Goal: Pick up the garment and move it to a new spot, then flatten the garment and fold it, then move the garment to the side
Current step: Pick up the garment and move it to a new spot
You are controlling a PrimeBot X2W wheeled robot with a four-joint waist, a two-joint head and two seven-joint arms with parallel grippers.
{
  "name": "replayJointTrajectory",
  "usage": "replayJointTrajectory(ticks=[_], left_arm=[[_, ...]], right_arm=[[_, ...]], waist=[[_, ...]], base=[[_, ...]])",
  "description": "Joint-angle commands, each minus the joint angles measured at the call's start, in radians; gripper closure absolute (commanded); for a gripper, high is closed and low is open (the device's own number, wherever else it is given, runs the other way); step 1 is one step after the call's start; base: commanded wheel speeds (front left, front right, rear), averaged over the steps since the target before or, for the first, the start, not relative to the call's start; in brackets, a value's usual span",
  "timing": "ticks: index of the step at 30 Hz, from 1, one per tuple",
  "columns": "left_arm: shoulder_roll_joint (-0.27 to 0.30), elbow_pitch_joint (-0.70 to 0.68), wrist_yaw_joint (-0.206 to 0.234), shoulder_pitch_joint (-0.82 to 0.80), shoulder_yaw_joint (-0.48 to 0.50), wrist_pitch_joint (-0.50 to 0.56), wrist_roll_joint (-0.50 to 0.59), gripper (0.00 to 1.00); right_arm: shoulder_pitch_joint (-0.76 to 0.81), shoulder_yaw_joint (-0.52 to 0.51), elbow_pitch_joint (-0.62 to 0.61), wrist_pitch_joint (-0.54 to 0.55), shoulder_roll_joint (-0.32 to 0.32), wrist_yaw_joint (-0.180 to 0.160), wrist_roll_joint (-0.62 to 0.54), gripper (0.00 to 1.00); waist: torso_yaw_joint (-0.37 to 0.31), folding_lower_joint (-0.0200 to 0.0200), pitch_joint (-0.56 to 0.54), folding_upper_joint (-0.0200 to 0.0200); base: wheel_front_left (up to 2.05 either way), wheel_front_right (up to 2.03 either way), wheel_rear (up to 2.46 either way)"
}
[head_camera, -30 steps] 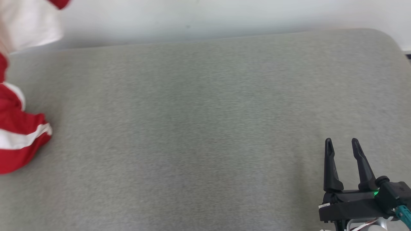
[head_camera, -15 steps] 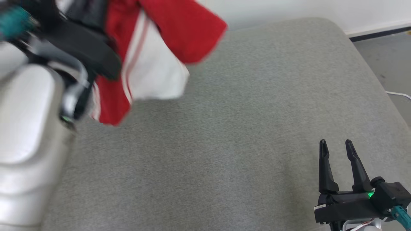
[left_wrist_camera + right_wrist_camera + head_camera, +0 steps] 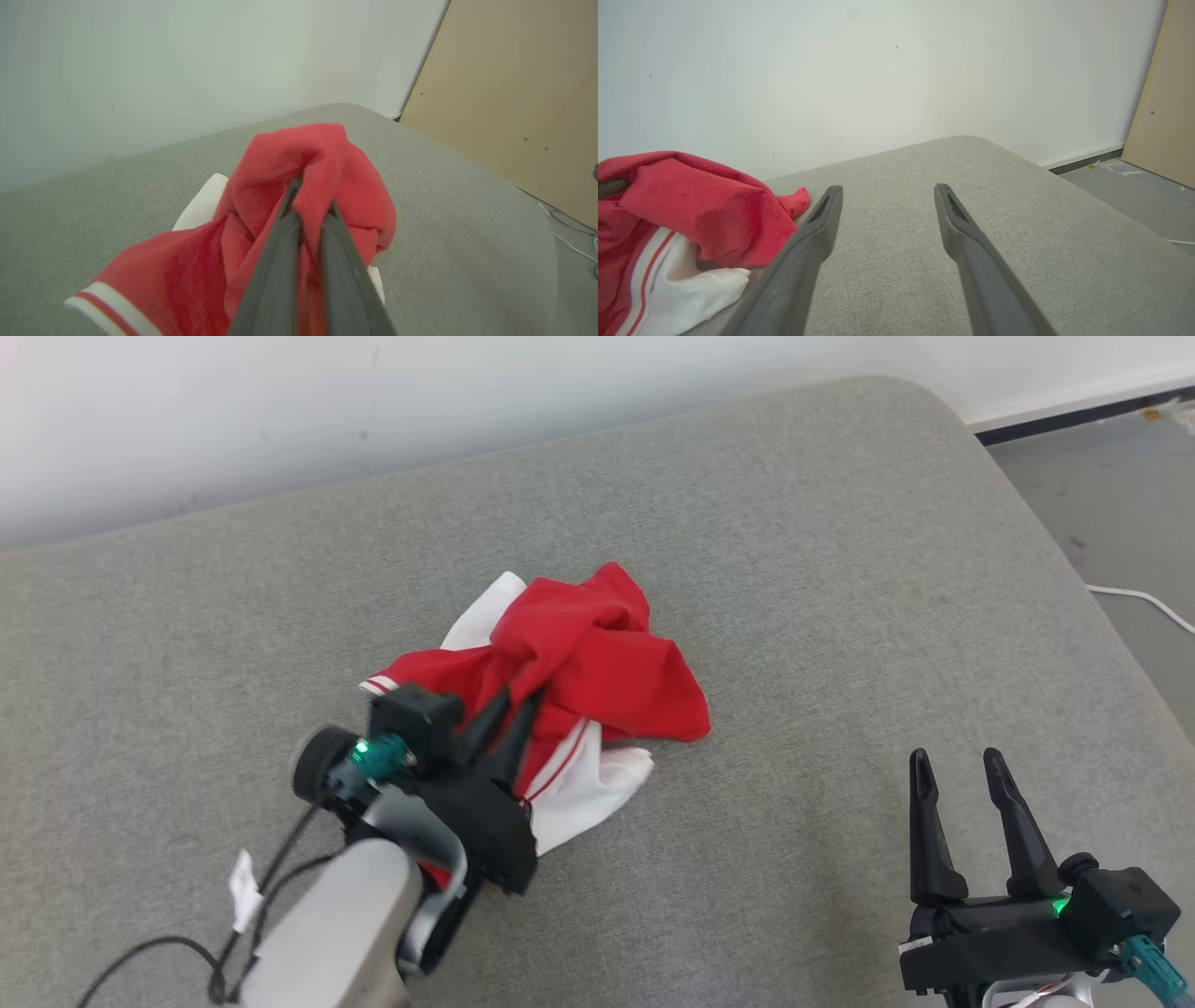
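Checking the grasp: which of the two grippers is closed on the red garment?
The left gripper: it pinches the red-and-white garment, while the right gripper stands open, apart from it.

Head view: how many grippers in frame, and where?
2. Left gripper at centre-left, jaws shut on the red-and-white garment; right gripper at lower right, jaws open over the grey cushion, apart from the garment.

My head camera looks down on the grey cushion [image 3: 840,569]. Both wrist cameras sit low, facing the wall [image 3: 831,70], sharing the red garment [image 3: 327,154]
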Motion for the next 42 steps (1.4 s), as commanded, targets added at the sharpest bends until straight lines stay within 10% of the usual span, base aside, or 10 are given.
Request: replayJointTrajectory(ticks=[1,2,13,29,42], left_arm=[[-0.013,0.011,-0.003,0.018,-0.008,-0.017,0.003,0.52],[-0.022,0.019,-0.008,0.027,-0.017,-0.024,0.004,0.0],[-0.026,-0.03,0.03,0.056,0.048,-0.155,0.018,0.0],[0.093,-0.309,0.122,0.382,0.411,-0.163,0.136,0.0],[0.073,-0.399,0.092,0.635,0.554,-0.163,0.212,0.0]], right_arm=[[0.002,0.002,0.002,-0.001,-0.001,-0.002,0.002,0.0],[0.001,0.003,0.004,-0.001,-0.001,-0.002,0.001,0.0],[0.009,0.021,0.007,-0.001,-0.001,-0.002,-0.02,0.0],[0.044,0.026,-0.014,-0.001,-0.001,-0.002,-0.062,0.0],[0.082,0.06,-0.007,-0.001,-0.001,-0.002,-0.095,0.0]], waist=[[0.01,0.0,-0.002,0.0],[0.016,0.0,-0.003,0.0],[0.119,0.0,-0.067,0.0],[0.275,0.0,-0.152,0.0],[0.299,0.0,-0.174,0.0]], base=[[0.0,0.0,0.0],[0.0,0.0,0.0],[0.0,0.0,0.0],[0.0,0.0,0.0],[0.0,0.0,0.0]])
